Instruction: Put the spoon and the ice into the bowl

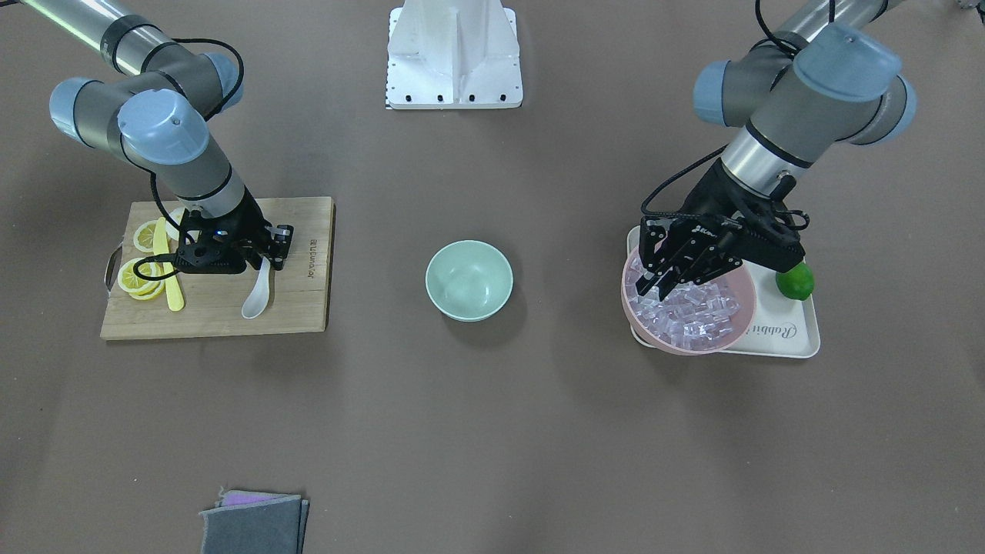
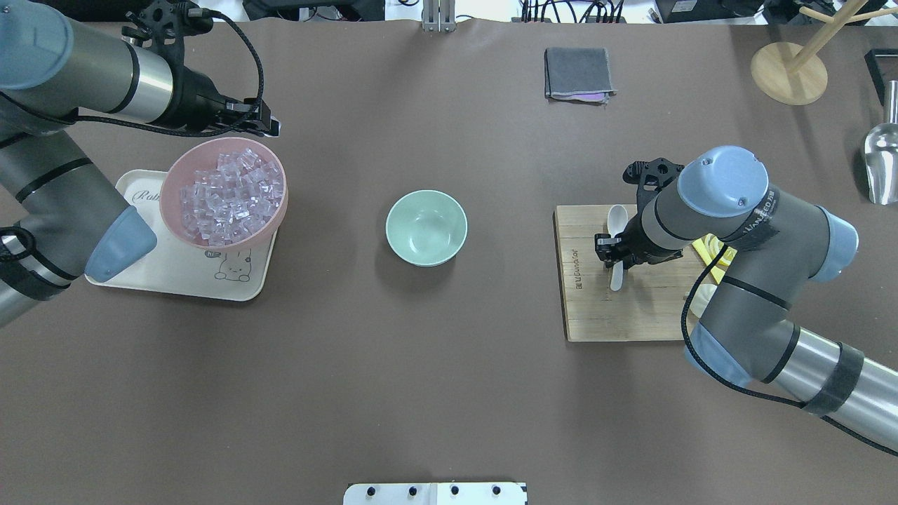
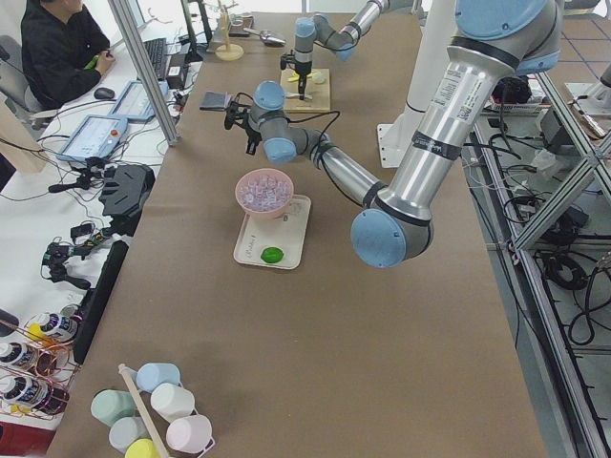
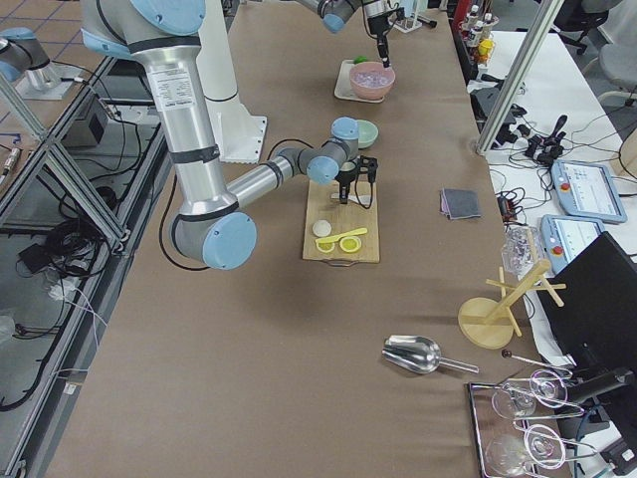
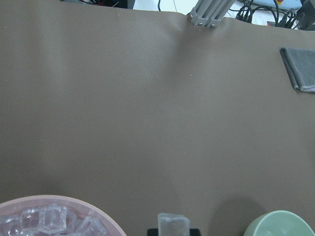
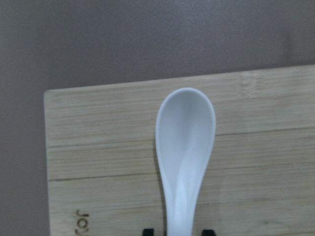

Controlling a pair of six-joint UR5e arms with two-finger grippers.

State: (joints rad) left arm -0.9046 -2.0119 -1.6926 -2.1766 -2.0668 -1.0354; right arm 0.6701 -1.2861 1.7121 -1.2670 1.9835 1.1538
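Observation:
The white spoon [image 6: 184, 142] lies on the wooden cutting board [image 2: 617, 315], scoop pointing away from the robot. My right gripper [image 2: 612, 254] is low over the handle, open, with a fingertip on each side of it and a small gap. The mint-green bowl [image 2: 426, 227] stands empty at the table's middle. The ice [image 2: 231, 196] fills a pink bowl [image 2: 175, 203] on a white tray [image 2: 210, 273]. My left gripper [image 2: 272, 126] hangs above the pink bowl's far rim, shut on one ice cube [image 5: 173, 225].
A yellow knife [image 1: 171, 277] and lemon slices [image 1: 138, 281] lie on the board beside the spoon. A lime [image 1: 794, 281] sits on the tray. A folded grey cloth [image 2: 577, 73] lies on the far side. A wooden stand [image 2: 789, 70] and metal scoop [image 2: 880, 168] are far right.

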